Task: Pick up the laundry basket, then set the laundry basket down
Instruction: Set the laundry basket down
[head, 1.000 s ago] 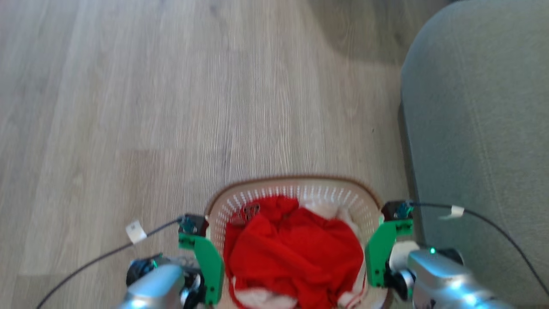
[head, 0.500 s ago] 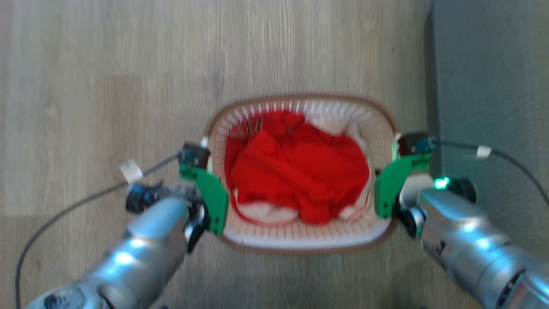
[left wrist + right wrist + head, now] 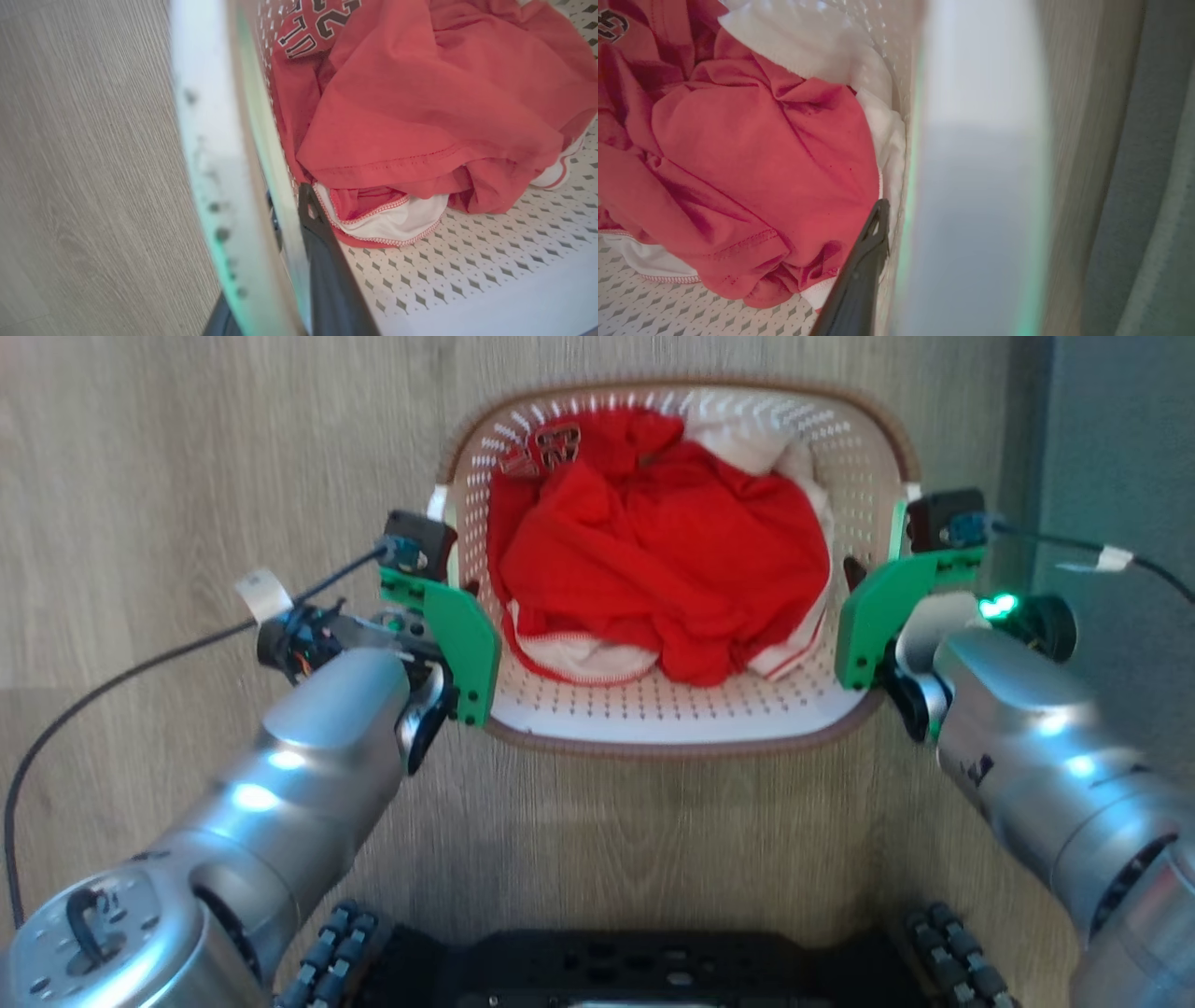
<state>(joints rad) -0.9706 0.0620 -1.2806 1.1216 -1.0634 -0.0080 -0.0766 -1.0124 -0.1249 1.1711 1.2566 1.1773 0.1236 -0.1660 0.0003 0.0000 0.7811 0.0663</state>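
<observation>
Basket (image 3: 672, 714) of red and white clothes (image 3: 653, 551) sat before us above the wooden floor (image 3: 187, 476), and we could not tell whether it rested there or hung clear. We judged that we gripped it at opposite sides so the load would stay level. Our left hand (image 3: 455, 593) was clenched on the left wall, one finger (image 3: 327, 270) inside and one outside, and our right hand (image 3: 864, 574) pinched the right wall, its inner finger beside the clothes.
</observation>
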